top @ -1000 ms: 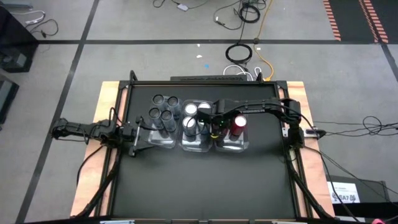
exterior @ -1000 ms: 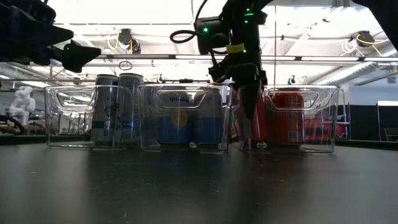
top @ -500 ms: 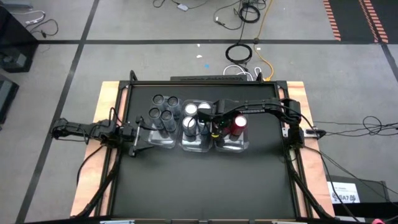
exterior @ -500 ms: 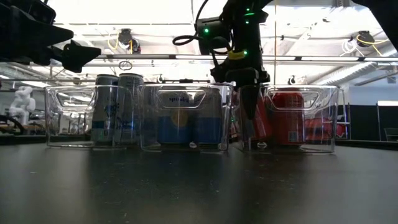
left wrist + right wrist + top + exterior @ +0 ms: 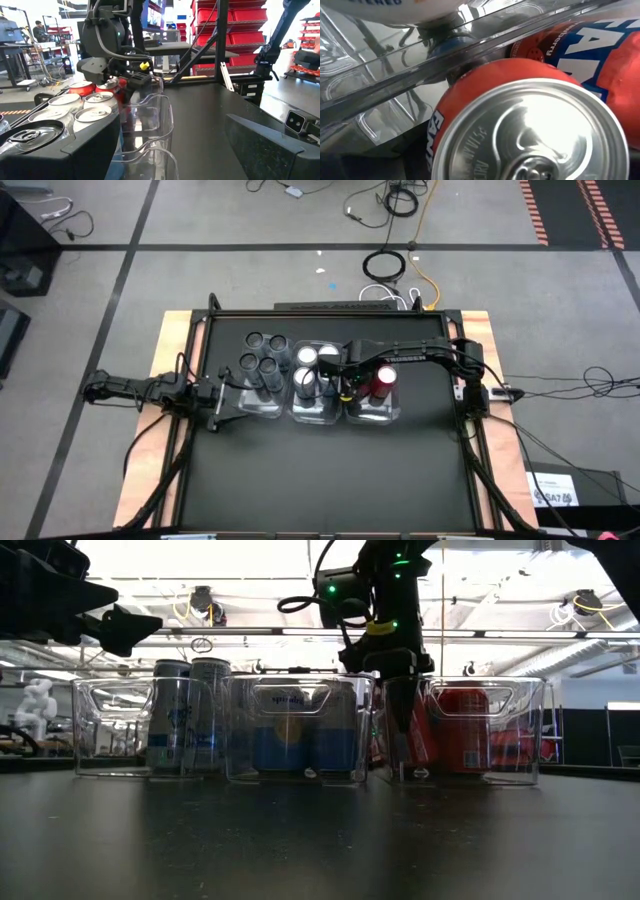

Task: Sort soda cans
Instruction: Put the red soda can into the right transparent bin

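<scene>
The right gripper (image 5: 352,383) is reaching down into the rightmost clear bin (image 5: 520,772), the one with the red cans (image 5: 470,735), and its fingers are sitting at the bin's inner end, close to the wall it shares with the middle bin (image 5: 240,765). Those fingers are apart; the wrist camera is filling up with the silver top of a red can (image 5: 535,135) right under it, with another red can lying against it behind. It may be gripping that can, about to grip it or just letting go of it.

The risk I am seeing: the can looks tilted against its neighbour and the bin wall. If the arm lifts away carelessly, it could be tipping the can over or dragging the light bin along.

The blue-silver cans (image 5: 295,745) are standing in the middle bin and the dark grey cans (image 5: 262,355) in the left bin (image 5: 95,740). The left gripper (image 5: 222,412) is waiting just beside that left bin, with its fingers looking spread.
</scene>
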Controlling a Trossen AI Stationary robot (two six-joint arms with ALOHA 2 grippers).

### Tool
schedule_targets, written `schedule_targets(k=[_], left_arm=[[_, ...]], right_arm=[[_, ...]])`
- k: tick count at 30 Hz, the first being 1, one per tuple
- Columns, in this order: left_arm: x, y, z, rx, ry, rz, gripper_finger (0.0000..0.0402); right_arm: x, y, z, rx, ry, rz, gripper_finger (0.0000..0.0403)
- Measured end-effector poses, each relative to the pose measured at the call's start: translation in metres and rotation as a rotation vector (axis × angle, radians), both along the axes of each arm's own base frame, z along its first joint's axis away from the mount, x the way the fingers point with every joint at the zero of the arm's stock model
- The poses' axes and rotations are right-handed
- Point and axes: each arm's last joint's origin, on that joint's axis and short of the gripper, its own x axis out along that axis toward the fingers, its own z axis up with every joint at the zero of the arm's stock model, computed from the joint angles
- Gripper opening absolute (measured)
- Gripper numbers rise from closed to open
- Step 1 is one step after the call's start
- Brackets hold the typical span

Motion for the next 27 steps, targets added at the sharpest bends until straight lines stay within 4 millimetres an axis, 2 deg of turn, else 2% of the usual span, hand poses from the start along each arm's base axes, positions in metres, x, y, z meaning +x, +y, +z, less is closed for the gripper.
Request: schedule_targets(k=[9, 20, 23, 27], left_arm=[[0.0, 0.0, 0.0, 0.0, 0.0, 0.0, 0.0366], [0.0, 0.0, 0.0, 0.0, 0.0, 0.0, 0.0366], [0.0, 0.0, 0.0, 0.0, 0.0, 0.0, 0.0366], [0.0, 0.0, 0.0, 0.0, 0.0, 0.0, 0.0366]], right_arm=[[0.0, 0.0, 0.0, 0.001, 0.0, -0.002, 0.0337], [-0.006, 0.002, 0.004, 0.0, 0.038, -0.018, 0.0396], [-0.011, 0.002, 0.016, -0.01, 0.035, -0.032, 0.0398], [-0.018, 0.005, 0.047, -0.063, -0.052, -0.067, 0.0396]])
